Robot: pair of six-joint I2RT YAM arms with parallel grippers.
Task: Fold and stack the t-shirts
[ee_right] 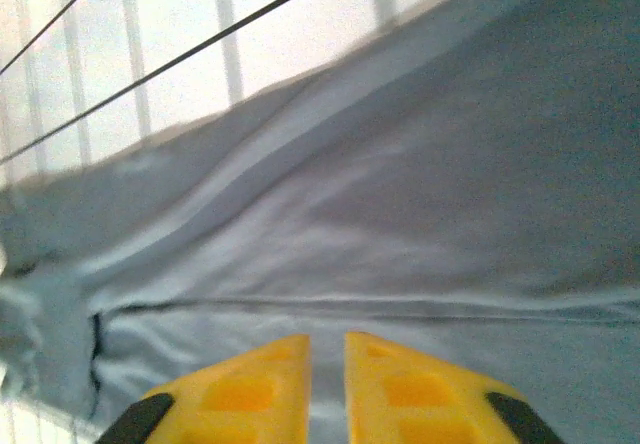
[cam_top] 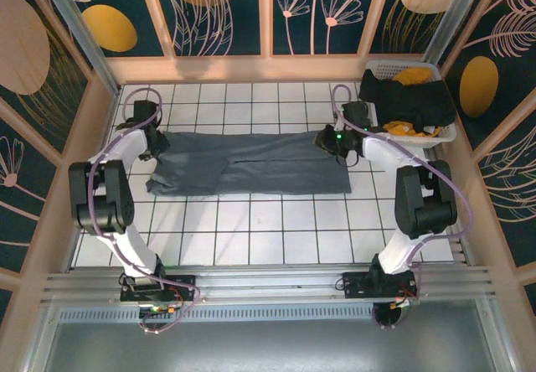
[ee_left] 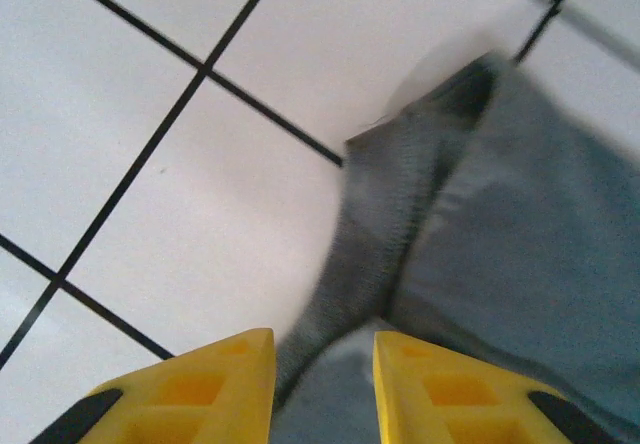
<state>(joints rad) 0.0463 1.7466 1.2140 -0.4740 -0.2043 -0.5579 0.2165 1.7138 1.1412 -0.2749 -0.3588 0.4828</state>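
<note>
On the left, the left gripper (ee_left: 323,336) sits low at the left end of the blue-grey t-shirt (cam_top: 251,167), its yellow fingers (ee_left: 215,384) parted, released, with the thick hem running up between them. The shirt lies in a long folded band across the middle of the white tiled table (cam_top: 251,229). At its right end, the right gripper (ee_right: 327,339) hangs over the cloth, jaws nearly together; I cannot tell whether they pinch it. At the far right, a white basket (cam_top: 381,64) holds a black t-shirt (cam_top: 402,95) and a yellow one (cam_top: 412,75).
</note>
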